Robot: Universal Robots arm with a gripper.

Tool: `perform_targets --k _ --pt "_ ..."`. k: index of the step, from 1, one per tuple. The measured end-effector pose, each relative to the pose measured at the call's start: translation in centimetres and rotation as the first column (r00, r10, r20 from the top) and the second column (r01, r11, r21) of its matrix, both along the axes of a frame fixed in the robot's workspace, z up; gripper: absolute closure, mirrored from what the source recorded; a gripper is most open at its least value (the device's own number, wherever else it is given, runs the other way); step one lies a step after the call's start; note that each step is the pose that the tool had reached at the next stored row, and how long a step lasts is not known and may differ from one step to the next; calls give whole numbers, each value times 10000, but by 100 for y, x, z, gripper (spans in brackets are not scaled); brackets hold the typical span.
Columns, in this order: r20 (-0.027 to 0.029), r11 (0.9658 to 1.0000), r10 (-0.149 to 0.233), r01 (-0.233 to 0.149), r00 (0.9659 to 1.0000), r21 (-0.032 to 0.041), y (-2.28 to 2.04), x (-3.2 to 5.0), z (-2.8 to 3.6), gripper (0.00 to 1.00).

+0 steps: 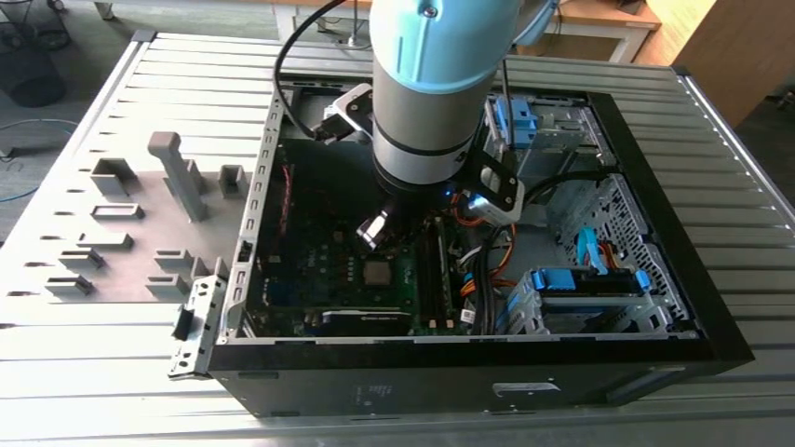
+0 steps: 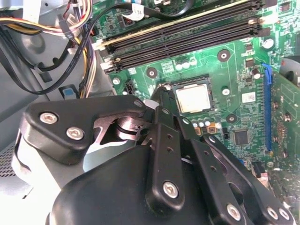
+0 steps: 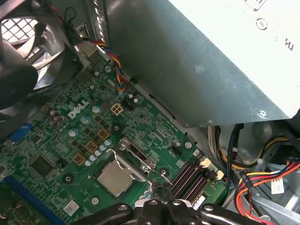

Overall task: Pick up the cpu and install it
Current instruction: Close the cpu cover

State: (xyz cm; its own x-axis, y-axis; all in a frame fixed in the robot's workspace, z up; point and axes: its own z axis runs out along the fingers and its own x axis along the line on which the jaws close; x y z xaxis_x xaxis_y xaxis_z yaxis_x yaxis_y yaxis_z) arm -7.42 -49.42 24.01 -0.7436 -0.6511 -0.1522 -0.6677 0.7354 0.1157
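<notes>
Presently, in the exterior view, an open computer case (image 1: 497, 368) is seen lying on a slatted table (image 1: 100, 372), with grey holders (image 1: 181, 177) set out toward the exterior view's left. The arm (image 1: 429, 93) is positioned inside the case, and the gripper (image 1: 376, 231) is held over the green motherboard (image 1: 330, 265), just above the cpu (image 1: 376, 272), which is seated flat in its socket. In the second wrist view, the gripper (image 2: 161, 96) is shown with its fingers (image 2: 161, 140) drawn together and nothing gripped between them; the tips are located just beside one edge of the cpu (image 2: 193, 98), though contact with the socket cannot be confirmed. The memory slots (image 2: 187, 33) are found beyond the socket. In the first wrist view, the cpu (image 3: 115, 178) is seen with its silvery top exposed, and the socket bracket (image 3: 136, 152) beside it appears to be swung open. The gripper (image 3: 154, 187) is placed close to the socket's corner. A fan (image 3: 33, 51) and the grey power supply box (image 3: 197, 61) are mounted past the board's edges.
</notes>
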Motion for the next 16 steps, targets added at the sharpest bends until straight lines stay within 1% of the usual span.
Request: perform_targets --k 10,16 --pt "0 10000 0 0 10000 -1 -55 0 0 89" --pt "0 10000 7 -7 10000 0 -59 2 0 89"
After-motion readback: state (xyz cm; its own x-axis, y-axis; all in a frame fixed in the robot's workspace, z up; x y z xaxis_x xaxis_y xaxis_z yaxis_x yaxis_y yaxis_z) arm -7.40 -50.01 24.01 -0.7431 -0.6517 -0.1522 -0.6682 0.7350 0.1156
